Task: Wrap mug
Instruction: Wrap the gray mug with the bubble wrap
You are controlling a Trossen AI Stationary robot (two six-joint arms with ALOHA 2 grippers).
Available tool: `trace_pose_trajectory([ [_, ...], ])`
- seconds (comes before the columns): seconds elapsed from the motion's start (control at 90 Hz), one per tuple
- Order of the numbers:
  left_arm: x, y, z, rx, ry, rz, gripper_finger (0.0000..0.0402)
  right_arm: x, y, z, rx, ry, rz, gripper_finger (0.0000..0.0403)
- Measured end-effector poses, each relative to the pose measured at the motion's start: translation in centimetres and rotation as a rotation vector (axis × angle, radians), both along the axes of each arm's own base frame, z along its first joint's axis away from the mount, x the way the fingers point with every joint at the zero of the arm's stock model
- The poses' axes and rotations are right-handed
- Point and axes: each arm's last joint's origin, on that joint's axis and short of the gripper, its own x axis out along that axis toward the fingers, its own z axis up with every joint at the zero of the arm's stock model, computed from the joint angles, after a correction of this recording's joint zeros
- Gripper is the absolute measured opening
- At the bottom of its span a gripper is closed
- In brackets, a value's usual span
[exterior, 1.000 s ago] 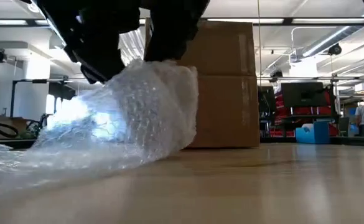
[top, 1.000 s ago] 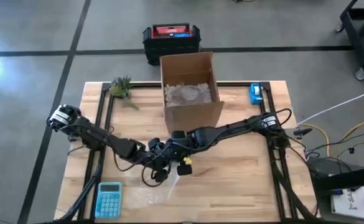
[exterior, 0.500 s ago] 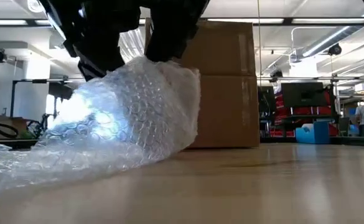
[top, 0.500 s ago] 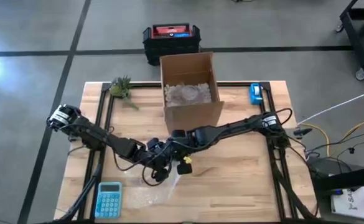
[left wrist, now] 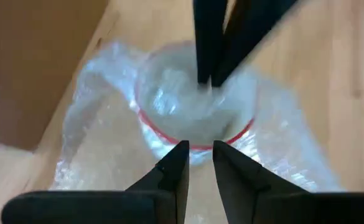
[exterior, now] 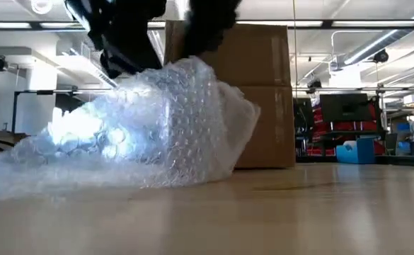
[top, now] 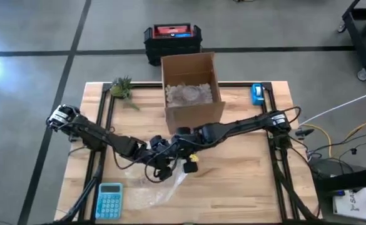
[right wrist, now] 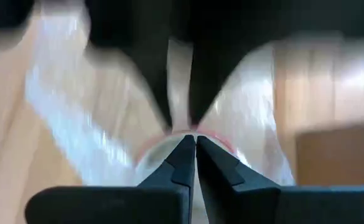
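Both arms are dark, nearly black, built of slim tubular links joined by thicker rounded joints. The left arm (top: 95, 134) carries a pale silver-white housing near its base end, with thin black cables looping alongside its links. The right arm (top: 239, 128) shows a similar light patch at its far joint and loose black cable trailing along it. A small yellow part sits near the wrist of the right arm. In the wrist views the left gripper (left wrist: 199, 163) has flat, matte black fingers tapering to narrow blunt tips, and the right gripper (right wrist: 190, 152) has the same tapered black blades rising from a broad dark body.
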Motion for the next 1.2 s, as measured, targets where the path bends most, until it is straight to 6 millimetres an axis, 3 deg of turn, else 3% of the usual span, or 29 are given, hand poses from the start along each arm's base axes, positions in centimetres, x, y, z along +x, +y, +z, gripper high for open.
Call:
trace_pose_trajectory([
  [0.133,-0.1,0.1,-0.2,0.006,0.021,-0.002,0.0059,-1.2,-0.3,3.2,0.012,-0.076,-0.004,0.0002],
  [0.256,-0.3,0.2,0.2,0.001,0.016,-0.004,0.0059,-1.1,-0.1,3.0,0.018,-0.076,-0.009,0.0002],
  [0.478,-1.5,-0.2,3.1,-0.031,-0.045,-0.038,0.0059,-0.5,2.2,-0.4,0.029,-0.003,0.003,0.0002],
  [0.622,-2.5,-0.3,3.7,-0.033,-0.030,-0.049,0.0059,0.5,2.9,-3.6,0.019,0.050,0.010,0.0002],
  [0.856,-3.6,-0.2,3.2,-0.052,0.047,-0.004,0.0059,2.1,1.0,-8.8,-0.027,0.161,-0.050,0.0002],
  [1.056,-3.5,-0.4,3.1,-0.057,0.046,-0.003,0.0059,2.6,0.2,-11.0,-0.022,0.216,-0.075,0.0002],
  [1.2,-3.5,-0.4,3.1,-0.059,0.045,-0.002,0.0059,2.6,0.1,-11.4,-0.021,0.230,-0.069,0.0002],
])
